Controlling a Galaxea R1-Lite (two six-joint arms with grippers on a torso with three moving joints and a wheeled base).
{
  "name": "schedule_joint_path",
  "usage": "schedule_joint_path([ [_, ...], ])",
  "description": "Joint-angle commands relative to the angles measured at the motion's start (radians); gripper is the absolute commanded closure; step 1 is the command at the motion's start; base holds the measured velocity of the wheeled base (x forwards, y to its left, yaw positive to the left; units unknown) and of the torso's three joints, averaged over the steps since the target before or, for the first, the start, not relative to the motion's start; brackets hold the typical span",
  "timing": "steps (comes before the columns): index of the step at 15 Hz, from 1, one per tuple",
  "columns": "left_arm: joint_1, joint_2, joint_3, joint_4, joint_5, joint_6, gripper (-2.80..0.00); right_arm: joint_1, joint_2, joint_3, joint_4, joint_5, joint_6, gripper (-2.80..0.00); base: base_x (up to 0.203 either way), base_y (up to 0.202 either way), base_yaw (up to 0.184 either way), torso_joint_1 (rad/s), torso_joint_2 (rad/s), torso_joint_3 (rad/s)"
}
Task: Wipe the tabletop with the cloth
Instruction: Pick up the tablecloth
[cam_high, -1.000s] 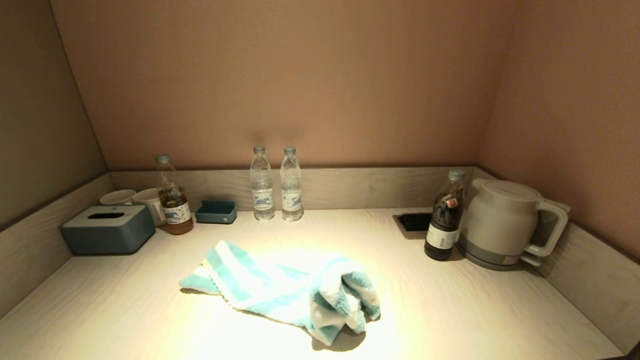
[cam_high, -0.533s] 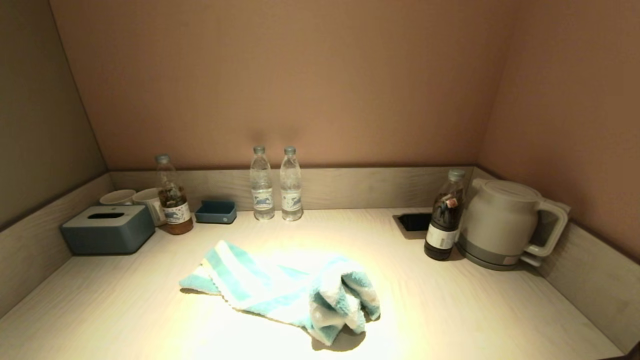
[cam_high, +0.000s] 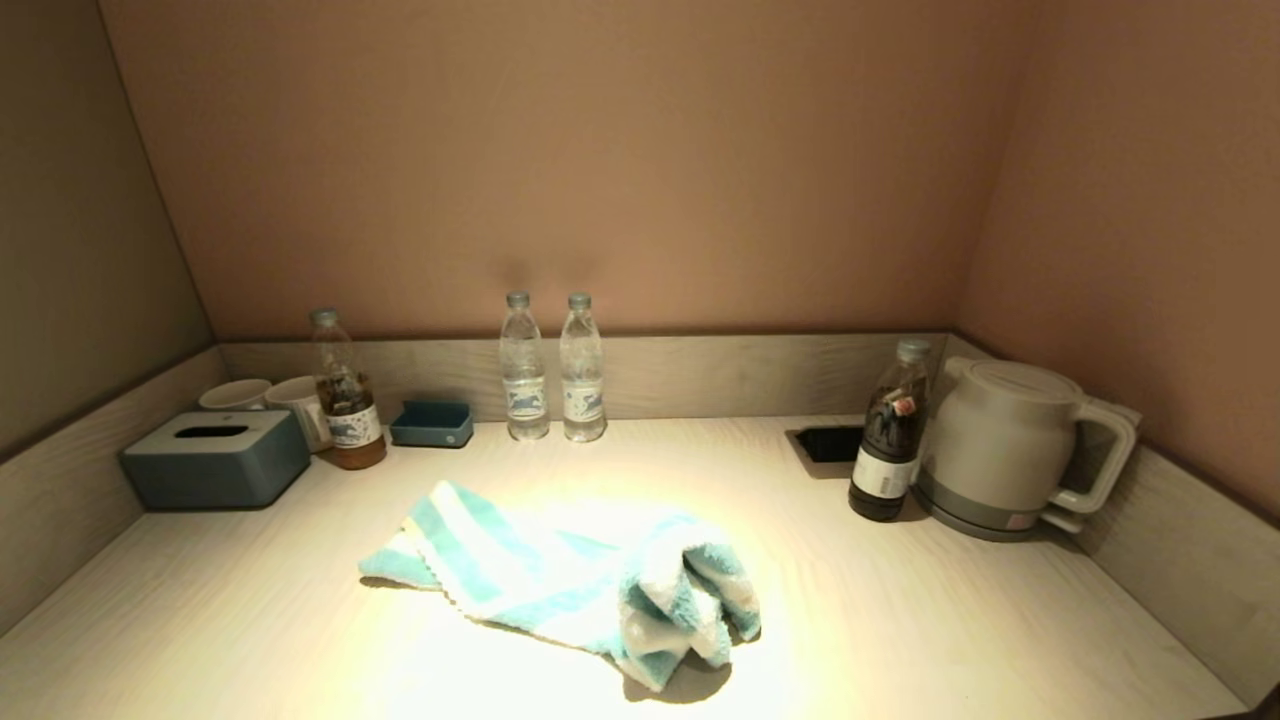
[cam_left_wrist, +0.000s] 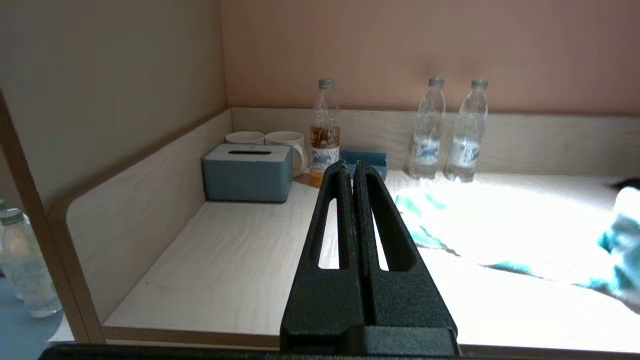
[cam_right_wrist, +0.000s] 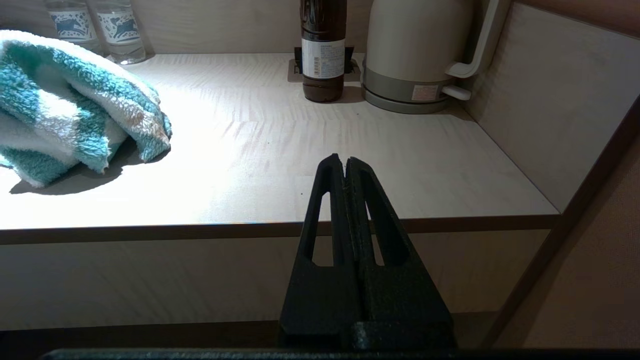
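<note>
A teal and white striped cloth lies crumpled in the middle of the pale wood tabletop, its right end bunched up. It also shows in the right wrist view and in the left wrist view. Neither gripper shows in the head view. My left gripper is shut and empty, held before the table's front left edge. My right gripper is shut and empty, held just off the table's front edge, to the right of the cloth.
At the back left stand a blue tissue box, two cups, a tea bottle and a small blue tray. Two water bottles stand at the back centre. A dark bottle and a kettle stand at the right. Low walls ring the tabletop.
</note>
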Motion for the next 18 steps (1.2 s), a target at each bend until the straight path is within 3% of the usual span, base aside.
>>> schedule_joint_path([
  [1, 0.001, -0.001, 0.085, -0.009, -0.001, 0.035, 0.0, 0.0, 0.001, 0.0, 0.0, -0.001, 0.0, 0.0, 0.0, 0.0, 0.0, 0.0, 0.0, 0.0],
  [9, 0.0, -0.001, 0.256, -0.015, -0.001, 0.069, 0.0, 0.0, 0.001, 0.0, 0.0, 0.001, 0.0, 0.0, 0.0, 0.0, 0.0, 0.0, 0.0, 0.0],
  [18, -0.001, -0.001, 0.29, -0.017, -0.043, 0.064, 0.0, 0.0, 0.001, 0.0, 0.0, 0.0, 0.0, 0.0, 0.0, 0.0, 0.0, 0.0, 0.0, 0.0],
])
